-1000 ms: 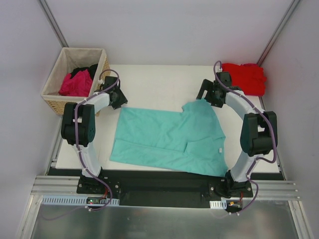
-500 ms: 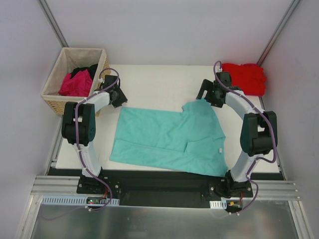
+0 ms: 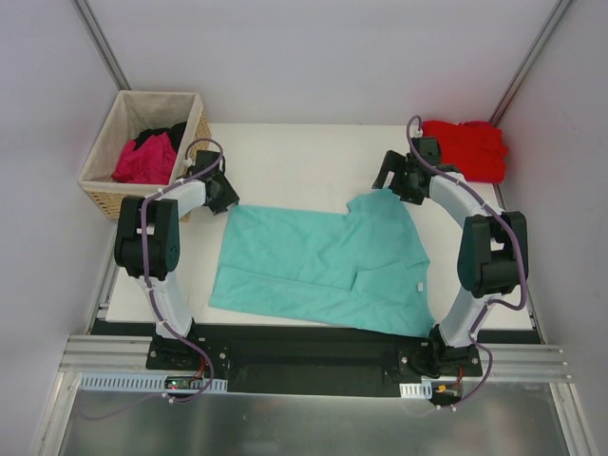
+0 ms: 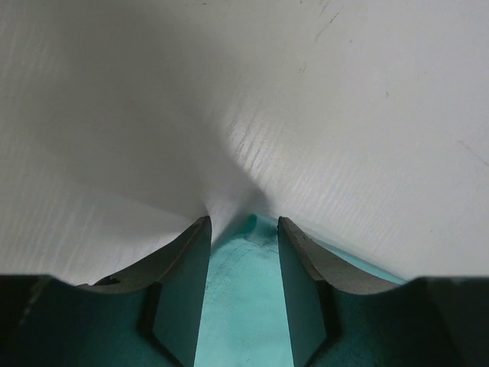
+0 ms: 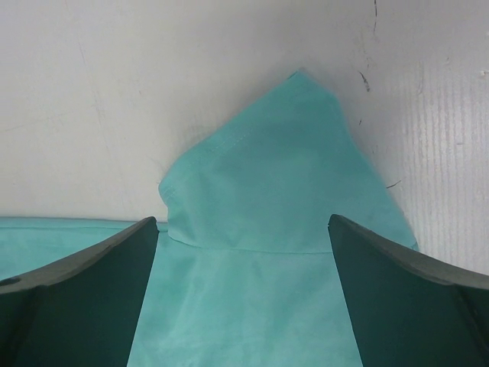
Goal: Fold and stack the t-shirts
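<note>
Since the earlier frame only the left claw (image 3: 222,193) has shifted, sliding a touch closer to the far corner of the teal shirt (image 3: 323,261); the right claw (image 3: 395,182) sits where it was and the cloth has not stirred.

The teal shirt lies spread on the table (image 3: 294,157), partly folded, between the two claws; the left claw's fingers stand a narrow gap apart with the shirt's corner lying flat in that gap, under the tips, not yet pinched as far as the wrist view shows; the right claw gapes wide, and the pointed sleeve (image 5: 283,153) reaches out ahead of it, centred between its fingers.

A red shirt (image 3: 467,147) lies bunched just behind the right claw; a magenta shirt (image 3: 142,161) and a black shirt (image 3: 163,136) sit in the basket (image 3: 142,98) just beyond the left claw.

I judge the cloth light, limp and thin; it will drape and drag rather than hold a shape, and a single layer may slip from a shallow pinch. The best holds look like the stitched edges right at each claw, the corner on the left and the sleeve tip on the right, taken deep and lifted together.
</note>
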